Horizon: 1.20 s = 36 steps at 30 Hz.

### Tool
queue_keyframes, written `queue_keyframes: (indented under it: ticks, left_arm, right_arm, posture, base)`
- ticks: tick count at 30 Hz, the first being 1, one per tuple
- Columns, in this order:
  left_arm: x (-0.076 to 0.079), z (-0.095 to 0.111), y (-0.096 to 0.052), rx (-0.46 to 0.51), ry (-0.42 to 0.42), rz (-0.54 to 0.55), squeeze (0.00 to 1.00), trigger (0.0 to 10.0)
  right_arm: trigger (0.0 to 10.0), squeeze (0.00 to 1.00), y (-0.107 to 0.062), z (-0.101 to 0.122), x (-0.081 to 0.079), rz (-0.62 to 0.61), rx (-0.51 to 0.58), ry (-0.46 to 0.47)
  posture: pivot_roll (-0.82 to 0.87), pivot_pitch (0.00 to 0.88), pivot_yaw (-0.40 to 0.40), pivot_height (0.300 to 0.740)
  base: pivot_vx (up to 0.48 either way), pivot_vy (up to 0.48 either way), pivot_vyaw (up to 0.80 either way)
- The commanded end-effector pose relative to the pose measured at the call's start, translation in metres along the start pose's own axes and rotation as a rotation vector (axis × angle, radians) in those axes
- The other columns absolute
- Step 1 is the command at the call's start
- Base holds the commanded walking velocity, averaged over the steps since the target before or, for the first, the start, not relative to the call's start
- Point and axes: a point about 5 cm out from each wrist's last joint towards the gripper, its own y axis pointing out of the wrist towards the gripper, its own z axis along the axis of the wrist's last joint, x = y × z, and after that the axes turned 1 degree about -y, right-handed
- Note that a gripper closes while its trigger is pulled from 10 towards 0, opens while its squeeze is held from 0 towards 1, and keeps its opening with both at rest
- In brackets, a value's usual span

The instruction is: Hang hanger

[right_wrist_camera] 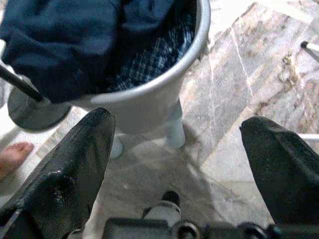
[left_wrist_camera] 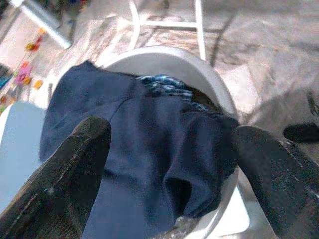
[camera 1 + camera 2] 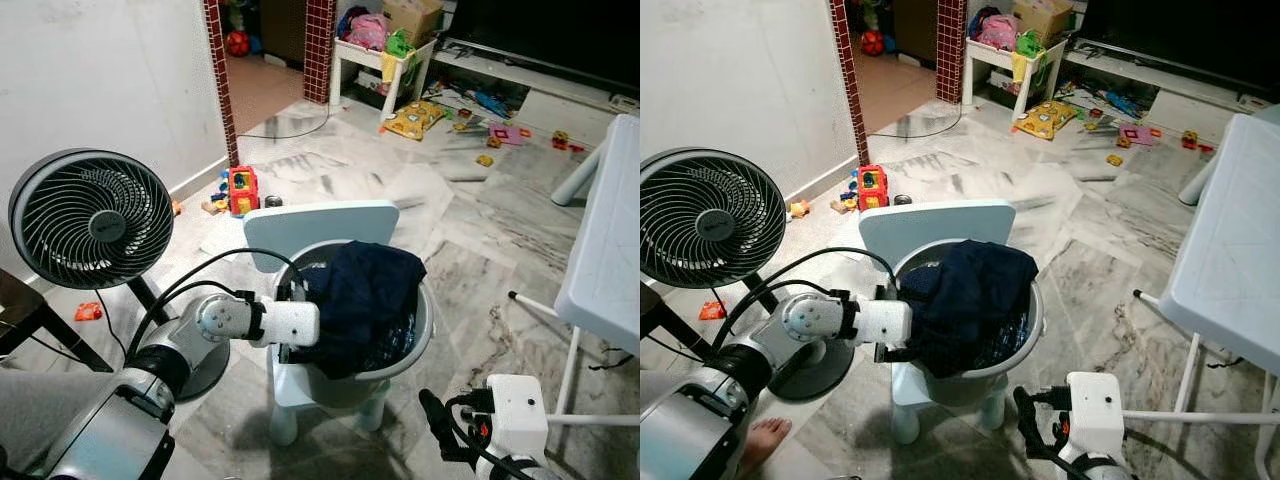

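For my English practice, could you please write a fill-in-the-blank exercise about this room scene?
1. The dark navy garment hangs over the rim of the grey plastic ____.
2. The grey plastic basket stands on a pale blue ____.
3. The left gripper has its fingers ____, one on each side of the garment.
4. The black round fan stands on the robot's ____ side.

Missing words: basket; chair; open; left

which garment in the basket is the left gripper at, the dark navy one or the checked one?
The dark navy garment, draped on top and over the grey basket's rim. The left gripper straddles it, fingers open. The checked cloth lies underneath, deeper inside.
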Motion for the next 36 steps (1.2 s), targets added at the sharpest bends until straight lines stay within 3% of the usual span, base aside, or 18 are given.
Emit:
queue_keyframes:
  ticks: [1,12,27,36]
  left_arm:
    - [-0.008,0.005,0.001,-0.007,0.048,-0.016,0.0,10.0]
    - [-0.009,0.01,0.007,-0.003,0.083,-0.044,0.0,10.0]
    - [0.015,0.005,0.004,0.042,0.084,-0.11,0.0,10.0]
    - [0.005,0.011,0.007,-0.02,0.291,-0.214,0.0,10.0]
  right_arm:
    - [10.0,0.0,-0.003,0.001,0.001,-0.004,0.005,-0.004]
    - [10.0,0.0,-0.015,-0.009,-0.004,-0.006,-0.03,0.019]
    - [10.0,0.0,-0.037,-0.029,-0.016,0.049,-0.133,0.035]
    - [10.0,0.0,-0.039,-0.029,-0.015,0.058,-0.144,0.034]
  posture:
    - [-0.08,0.074,-0.029,0.74]
    - [-0.09,0.114,-0.04,0.74]
    - [-0.07,0.211,-0.103,0.74]
    - [-0.09,0.219,-0.1,0.74]
  base:
    - [0.0,0.0,0.0]
    - [0.0,0.0,0.0]
    - [0.0,0.0,0.0]
    - [0.0,0.0,0.0]
